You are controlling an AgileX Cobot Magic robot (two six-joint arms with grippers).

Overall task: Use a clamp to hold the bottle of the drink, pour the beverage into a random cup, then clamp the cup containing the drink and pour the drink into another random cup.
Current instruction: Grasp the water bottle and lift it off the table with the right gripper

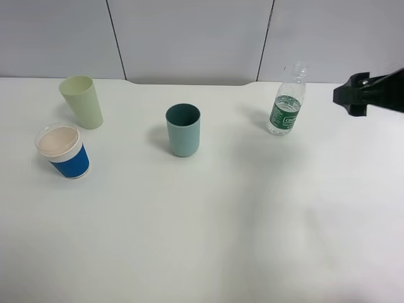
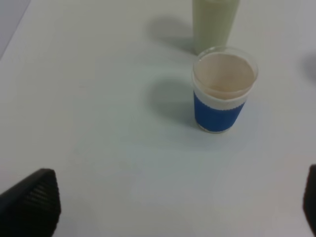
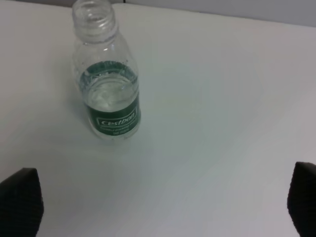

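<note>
Standing upright toward the worktop's (image 1: pixel 252 240) far right corner, the bottle (image 1: pixel 287 104) is uncapped, with clear liquid (image 3: pixel 106 94) in its lower part, level with the green label (image 1: pixel 285 117). Right gripper (image 3: pixel 160 210) hangs near the right edge, beside the bottle and apart from it. Its fingers (image 3: pixel 19 205) are spread wide, with nothing between them. Teal cup (image 1: pixel 184 130) stands upright near the middle, somewhat toward the far edge; whether it holds liquid cannot be told. Pale green cup (image 1: pixel 82 101) stands toward the far left corner, with a blue-sleeved cup (image 1: pixel 63 151) close in front of it by the left edge. Left gripper (image 2: pixel 170 210), seen only by its wrist camera, is spread wide and empty over bare worktop, short of the blue-sleeved cup.
</note>
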